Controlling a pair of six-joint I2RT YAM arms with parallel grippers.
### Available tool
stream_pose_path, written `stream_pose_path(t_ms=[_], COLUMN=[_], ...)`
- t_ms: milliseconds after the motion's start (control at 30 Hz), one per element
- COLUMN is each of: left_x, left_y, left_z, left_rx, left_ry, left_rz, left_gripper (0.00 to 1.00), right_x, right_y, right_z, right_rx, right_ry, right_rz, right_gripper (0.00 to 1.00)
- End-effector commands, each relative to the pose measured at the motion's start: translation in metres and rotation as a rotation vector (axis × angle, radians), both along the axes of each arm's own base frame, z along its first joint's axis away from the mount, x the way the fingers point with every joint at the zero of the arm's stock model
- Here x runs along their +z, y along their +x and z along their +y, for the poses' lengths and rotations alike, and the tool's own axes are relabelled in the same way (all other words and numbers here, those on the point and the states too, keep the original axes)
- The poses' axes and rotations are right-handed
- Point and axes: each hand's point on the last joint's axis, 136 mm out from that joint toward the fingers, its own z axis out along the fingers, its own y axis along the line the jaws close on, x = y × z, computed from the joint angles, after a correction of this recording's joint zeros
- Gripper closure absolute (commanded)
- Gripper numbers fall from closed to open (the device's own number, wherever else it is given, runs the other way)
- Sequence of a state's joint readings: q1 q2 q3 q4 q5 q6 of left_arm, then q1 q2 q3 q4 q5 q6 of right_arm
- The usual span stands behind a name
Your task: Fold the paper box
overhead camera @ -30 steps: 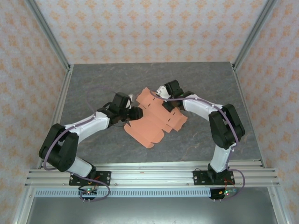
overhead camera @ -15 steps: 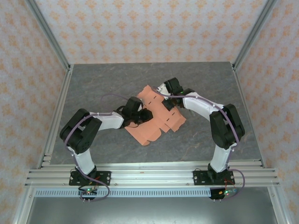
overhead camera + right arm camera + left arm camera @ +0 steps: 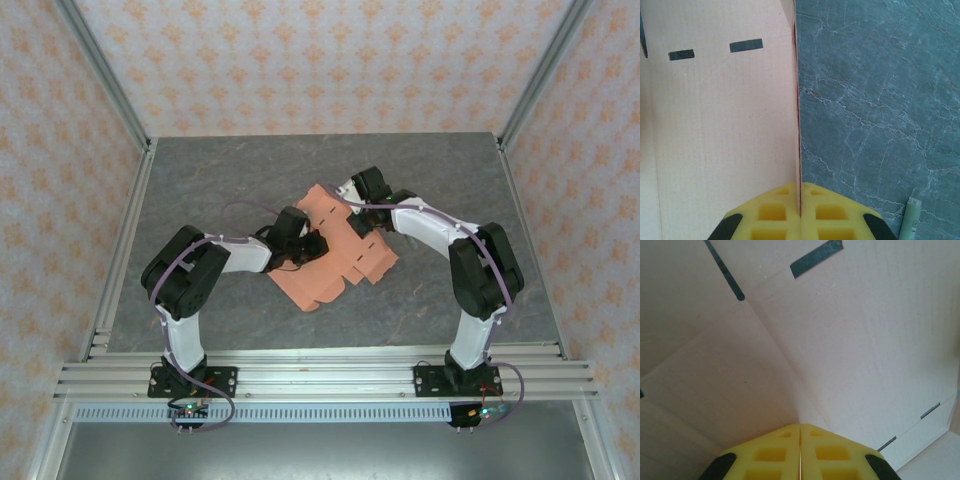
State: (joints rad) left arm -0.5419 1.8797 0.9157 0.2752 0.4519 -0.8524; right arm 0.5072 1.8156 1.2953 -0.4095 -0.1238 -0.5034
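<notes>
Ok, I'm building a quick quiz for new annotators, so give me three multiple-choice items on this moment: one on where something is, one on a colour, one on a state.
1. Where on the table does the paper box lie?
A) near the middle
B) at the far left corner
C) hanging off the near edge

2. What colour are the right gripper's fingers?
A) blue
B) yellow
C) red

3. How is the right gripper?
A) wide open above the table
B) shut on nothing
C) shut on an edge of the paper box

Answers:
1 A, the top view shows the salmon-orange sheet near the middle of the grey table.
2 B, the right wrist view shows yellow fingers.
3 C, in that view the card's edge runs in between the closed fingers.
</notes>
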Motion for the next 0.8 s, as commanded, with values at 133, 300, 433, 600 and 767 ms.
stream_pose_path(t_ms=[133,300,433,600,767], left_x=[-0.028,-0.037,-0.042,-0.048,-0.049], left_y=[0.005,0.008,0.008,0.006,0.005], left_z=[0.004,-0.002,-0.003,0.000,0.001], left_rx=[0.069,0.082,0.091,0.100,0.101], left_ry=[0.030,0.016,0.015,0.021,0.020], left_rz=[0.015,0.023,0.027,0.029,0.024], left_gripper=[0.96,0.99,1.00,1.00,1.00], right_x=[0.033,0.042,0.055,0.064,0.057], right_y=[-0.007,-0.018,-0.023,-0.033,-0.041], right_z=[0.015,0.029,0.039,0.053,0.063], right_rx=[-0.079,-0.097,-0.129,-0.127,-0.117], right_ry=[0.055,0.022,0.045,0.040,0.007], right_rz=[-0.037,-0.059,-0.069,-0.075,-0.076], right_gripper=[1.00,1.00,1.00,1.00,1.00])
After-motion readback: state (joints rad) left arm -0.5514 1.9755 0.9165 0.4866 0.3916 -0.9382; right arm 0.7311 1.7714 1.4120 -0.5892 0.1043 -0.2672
